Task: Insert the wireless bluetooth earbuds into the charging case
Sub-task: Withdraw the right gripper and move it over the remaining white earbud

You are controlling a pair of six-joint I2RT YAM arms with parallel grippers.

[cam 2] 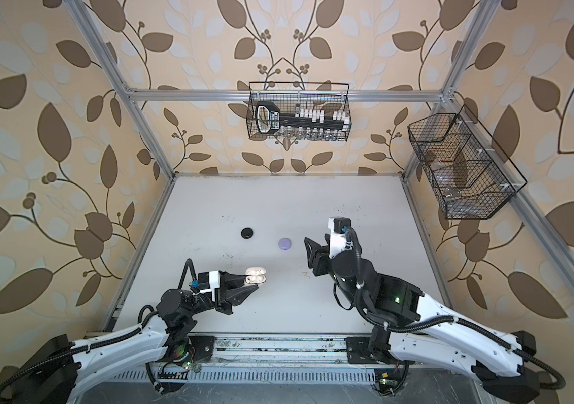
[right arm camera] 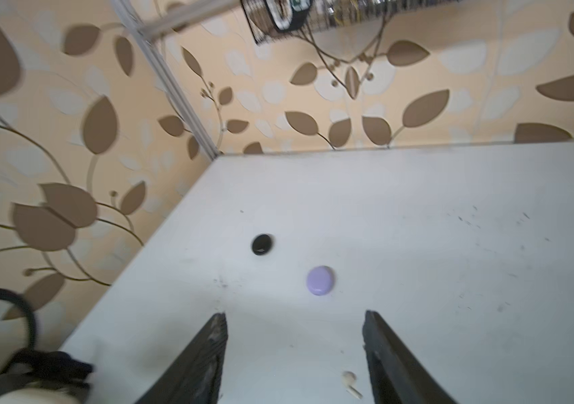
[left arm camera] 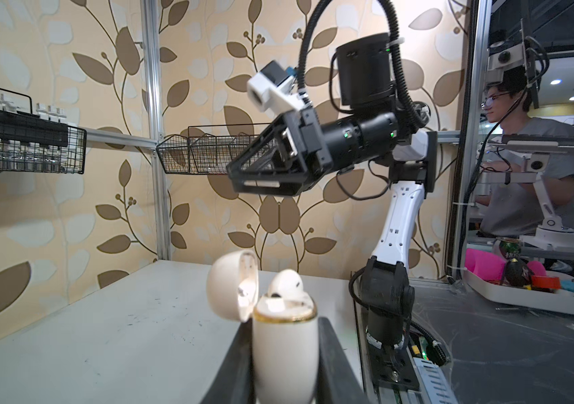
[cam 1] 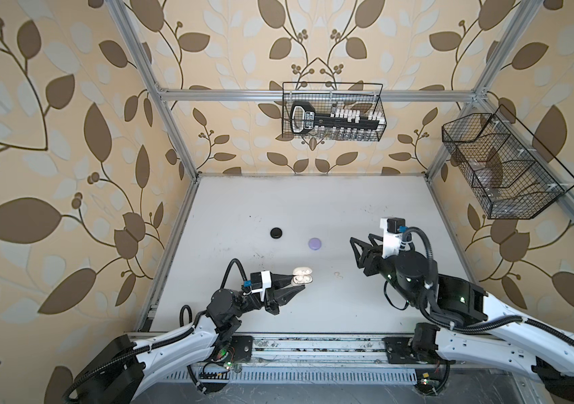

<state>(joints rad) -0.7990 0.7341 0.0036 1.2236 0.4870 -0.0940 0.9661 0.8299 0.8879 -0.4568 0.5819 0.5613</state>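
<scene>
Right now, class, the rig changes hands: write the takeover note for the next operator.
Left gripper: shut on the cream-white case, lid open.
Right gripper: open, empty, above the table.
Done: one cream earbud sits in the case, poking above its rim.
To do: the loose cream earbud on the table goes in beside it.
Black case and lavender case lie closed farther back; contents unseen.
</scene>
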